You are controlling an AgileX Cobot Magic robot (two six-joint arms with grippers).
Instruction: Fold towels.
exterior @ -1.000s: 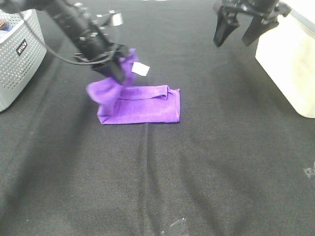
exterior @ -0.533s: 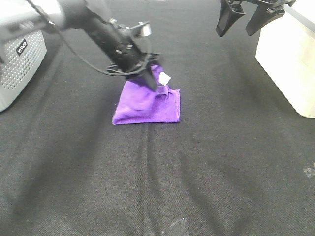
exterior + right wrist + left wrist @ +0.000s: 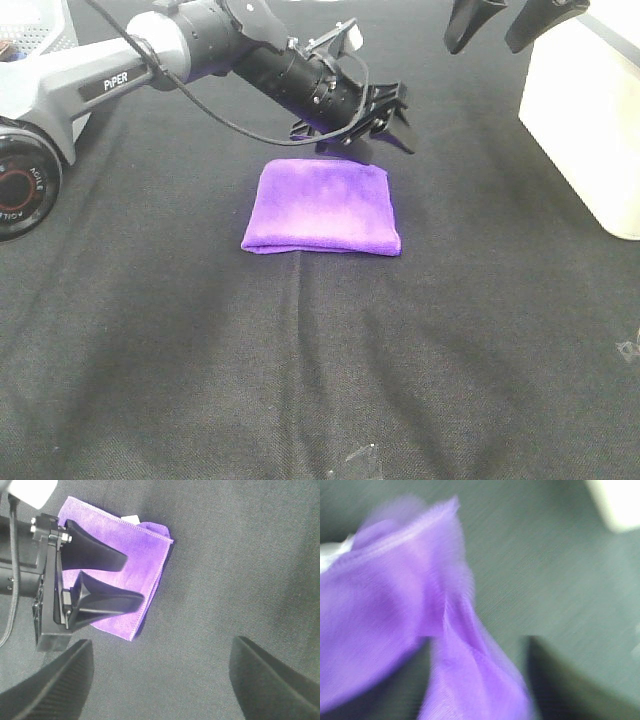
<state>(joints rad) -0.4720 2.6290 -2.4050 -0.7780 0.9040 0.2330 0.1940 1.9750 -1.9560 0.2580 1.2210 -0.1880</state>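
Observation:
The purple towel (image 3: 325, 205) lies folded in a flat rectangle on the black table cover. My left gripper (image 3: 400, 125) hovers at the towel's far right corner, reaching in from the left. In the right wrist view its two black fingers (image 3: 100, 555) stand apart over the towel (image 3: 147, 555), open, and a small white tag (image 3: 131, 518) shows at the towel's edge. The left wrist view is blurred, partly filled by purple cloth (image 3: 385, 605). My right gripper (image 3: 482, 45) is open and empty, high at the back right, apart from the towel.
A white box (image 3: 585, 120) stands at the right edge. A grey perforated basket (image 3: 30, 20) shows at the back left behind my left arm (image 3: 100, 75). A scrap of clear tape (image 3: 355, 460) lies near the front edge.
My left gripper carried the towel's left end over to the right, laid it down and opened. The towel now lies folded and flat. The right gripper rose slightly.

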